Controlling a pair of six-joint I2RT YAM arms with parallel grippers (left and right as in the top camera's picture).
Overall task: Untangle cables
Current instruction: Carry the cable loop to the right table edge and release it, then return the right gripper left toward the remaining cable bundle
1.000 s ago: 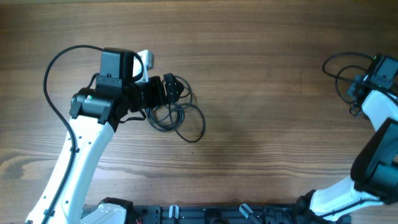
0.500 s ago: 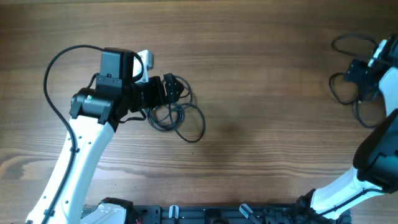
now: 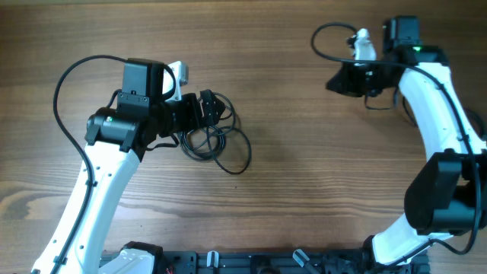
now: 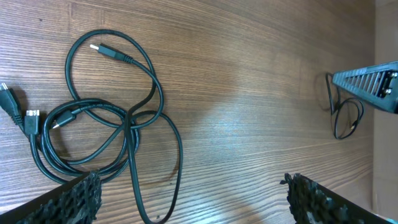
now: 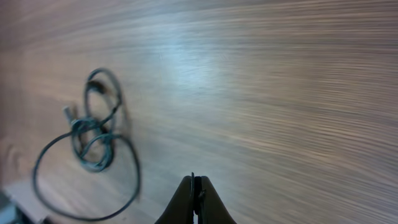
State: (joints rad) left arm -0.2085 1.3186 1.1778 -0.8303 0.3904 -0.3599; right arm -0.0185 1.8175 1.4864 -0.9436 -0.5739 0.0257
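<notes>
A tangle of thin black cables (image 3: 215,142) lies left of centre, in overlapping loops (image 4: 99,130) with a plug end (image 4: 112,53) free at the top. My left gripper (image 3: 207,114) hovers over the tangle's upper edge, wide open (image 4: 196,200), with nothing between its fingertips (image 4: 79,194). My right gripper (image 3: 332,82) is at the back right, pointing left, with its jaws pressed shut (image 5: 194,184) and nothing showing between them. A second small cable loop (image 4: 341,118) sits just under its tip (image 4: 339,79). I cannot tell whether they touch. The tangle (image 5: 93,140) shows blurred from the right wrist.
The wooden table (image 3: 304,175) is bare between the two arms. The right arm's own thick wire (image 3: 326,38) loops out behind its gripper. The arms' dark base rail (image 3: 251,262) runs along the front edge. A pale table edge (image 4: 384,155) shows in the left wrist view.
My right arm has swung quickly from the far right edge leftward and toward the back. The left arm and the tangle have not moved.
</notes>
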